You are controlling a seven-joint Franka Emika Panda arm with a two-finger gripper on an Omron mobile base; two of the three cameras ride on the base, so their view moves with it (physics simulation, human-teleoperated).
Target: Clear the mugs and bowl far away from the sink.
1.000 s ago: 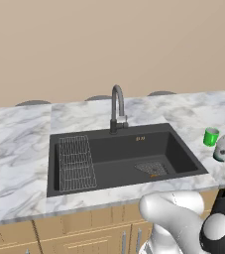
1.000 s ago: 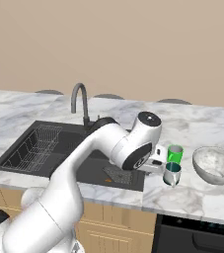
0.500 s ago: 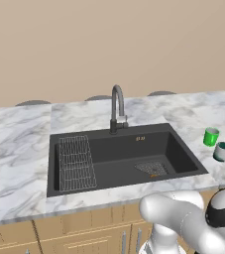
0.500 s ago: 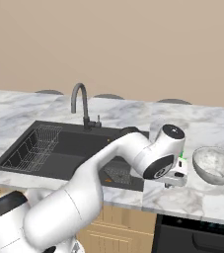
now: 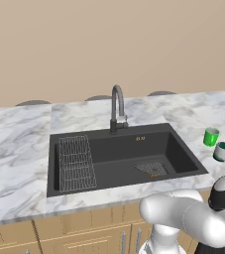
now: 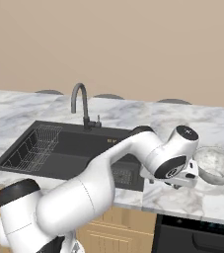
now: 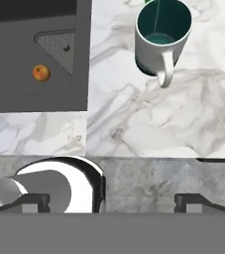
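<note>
Mugs, bowl seemingly right of sink

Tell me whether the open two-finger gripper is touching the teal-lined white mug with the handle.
Apart. In the hand view the gripper has its fingertips at the bottom edge, and bare marble counter lies between them and the mug further up the frame.

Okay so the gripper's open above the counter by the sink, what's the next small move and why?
Probably ease the open gripper forward and down toward the teal mug. It stands upright on the marble counter right beside the sink, handle toward the fingers, nothing held yet, and it looks like the nearest item to clear.
</note>
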